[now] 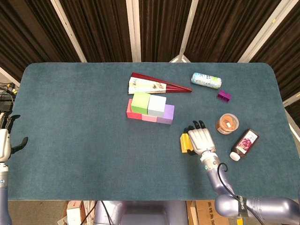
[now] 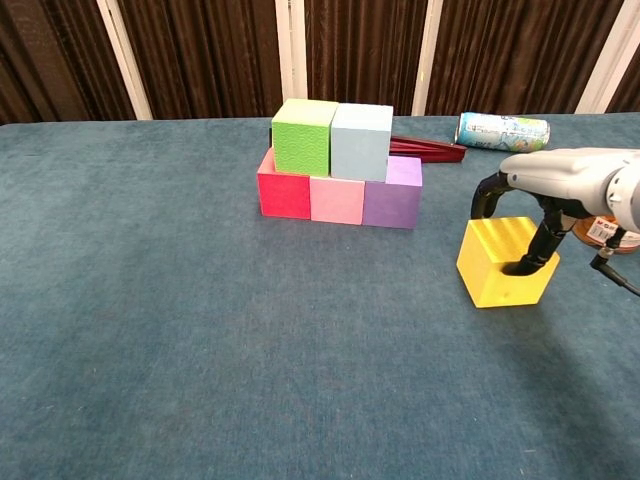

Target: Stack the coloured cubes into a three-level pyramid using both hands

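Six cubes sit on the blue-green counter (image 1: 70, 117), five of them already built into two levels near the middle. The bottom row runs red cube (image 2: 284, 192), pink cube (image 2: 336, 199) and purple cube (image 2: 393, 194), touching side by side; on top stand the green cube (image 2: 304, 136) and the pale blue cube (image 2: 361, 141), also touching. The top spot above them is bare.

The sixth, the yellow cube (image 2: 492, 260), rests on the counter well to the right of the stack and nearer the robot. The right hand (image 2: 545, 185) arches over it from the right side: the thumb presses against its near right face and the dark fingertips (image 2: 487, 195) curl down at its far edge. The cube's base looks flat on the cloth. From the head view the hand covers only the right part of the cube.

The left hand (image 1: 5, 140) hangs at the far left edge of the counter, holding nothing, thumb stuck out, fingers apart.

Behind the stack lies a folded red fan (image 1: 152, 85), nearly touching it. Farther right, a drinks can (image 1: 206, 80) lies on its side, with a small purple block (image 1: 224, 95) near it. Just beside the right hand are a round orange-lidded tub (image 1: 227, 123) and a dark sauce bottle (image 1: 244, 144) on its side.
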Controlling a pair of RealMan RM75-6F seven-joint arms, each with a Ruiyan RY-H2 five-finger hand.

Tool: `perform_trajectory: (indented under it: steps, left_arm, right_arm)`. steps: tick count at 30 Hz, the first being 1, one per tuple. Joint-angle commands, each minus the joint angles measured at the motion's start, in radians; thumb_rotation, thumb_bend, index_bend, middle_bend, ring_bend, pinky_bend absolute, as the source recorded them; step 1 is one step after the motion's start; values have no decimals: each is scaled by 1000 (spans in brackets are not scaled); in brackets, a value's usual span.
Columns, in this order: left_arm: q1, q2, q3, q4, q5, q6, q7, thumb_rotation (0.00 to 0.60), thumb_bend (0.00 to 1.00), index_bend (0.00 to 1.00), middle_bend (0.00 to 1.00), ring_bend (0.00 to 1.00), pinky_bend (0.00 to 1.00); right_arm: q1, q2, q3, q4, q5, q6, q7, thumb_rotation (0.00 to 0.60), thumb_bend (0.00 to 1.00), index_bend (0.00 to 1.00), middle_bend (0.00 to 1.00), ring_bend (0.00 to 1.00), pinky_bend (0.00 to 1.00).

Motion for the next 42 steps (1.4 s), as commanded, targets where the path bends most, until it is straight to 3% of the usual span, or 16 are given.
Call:
perform_trajectory:
  steps: [1, 21, 33, 39, 42]
  left_arm:
    - [0, -1, 0, 1, -1, -1, 0, 600, 323, 232, 109, 0, 0]
    - [-1, -2, 1, -3, -1, -3, -1, 600, 323, 246, 108, 0, 0]
    - [1, 0, 2, -4, 3, 2, -5, 600, 323, 254, 108, 0, 0]
    - [0, 1, 5, 8, 8, 5, 16, 600, 322, 254, 109, 0, 0]
    - [-3, 6, 12, 8, -3, -14, 48, 600, 323, 256, 109, 0, 0]
  right_arm:
    - [3, 0, 0, 2, 6, 2, -2, 600, 264, 310, 263, 81, 0]
    - [8, 8, -14, 10, 12, 7, 5, 600, 290, 311, 390, 188, 0]
    - [-5, 22, -13, -7, -28, 27, 32, 600, 347, 403, 430, 225, 0]
    - [-21, 94, 11, -92, -59, 78, 46, 600, 346, 403, 430, 225, 0]
    - [-27, 183, 37, -172, -58, 125, 25, 600, 346, 403, 430, 225, 0]
